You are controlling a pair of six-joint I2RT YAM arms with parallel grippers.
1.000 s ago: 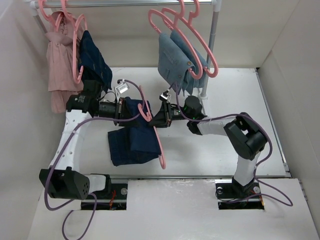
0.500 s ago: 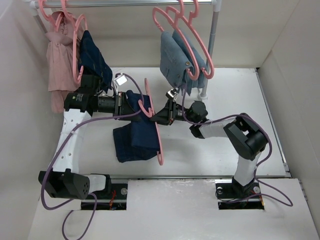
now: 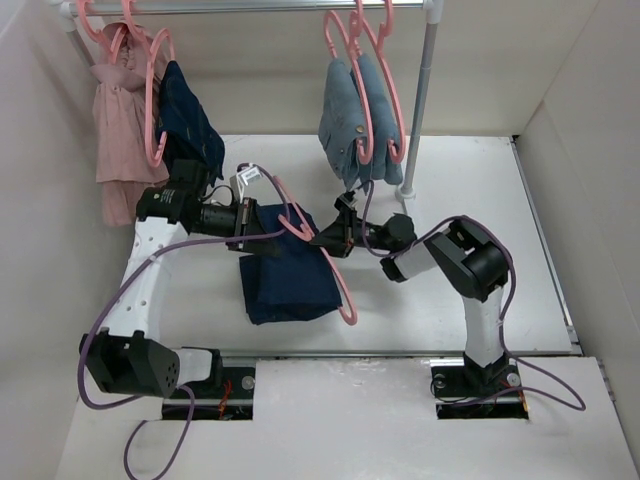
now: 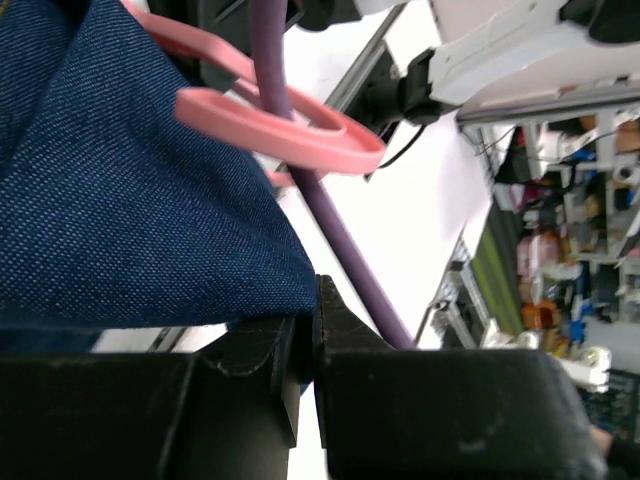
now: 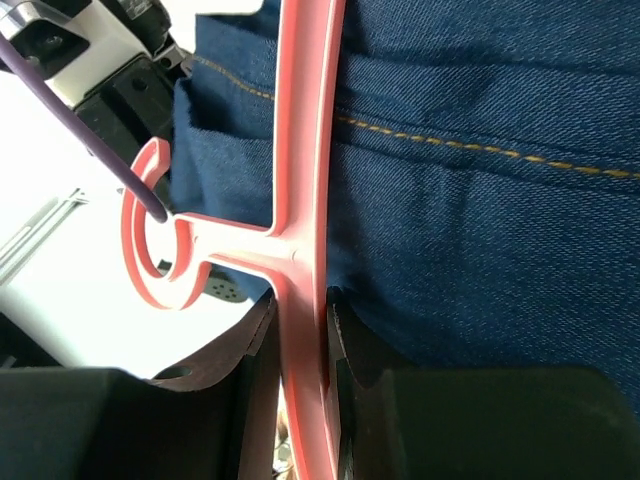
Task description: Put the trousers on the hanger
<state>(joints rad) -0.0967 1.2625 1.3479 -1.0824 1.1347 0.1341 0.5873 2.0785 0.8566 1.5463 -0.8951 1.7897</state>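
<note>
The dark navy trousers with orange stitching hang folded above the table's middle, held up between both arms. My left gripper is shut on the trousers' upper left edge; in the left wrist view the denim is pinched between the closed jaws of that gripper. My right gripper is shut on the pink hanger, which runs down the trousers' right side. In the right wrist view the hanger bar sits clamped in that gripper, its hook to the left, the trousers behind it.
A rail crosses the back. On it hang a pink shirt, another dark navy garment, pale blue jeans and several pink hangers. The rail's post stands back right. White walls enclose the table.
My right gripper has carried trousers and hanger to the right and lower. The hanger has swung so its long bar runs down the trousers' right edge. The pale jeans on the rail now hang straighter.
</note>
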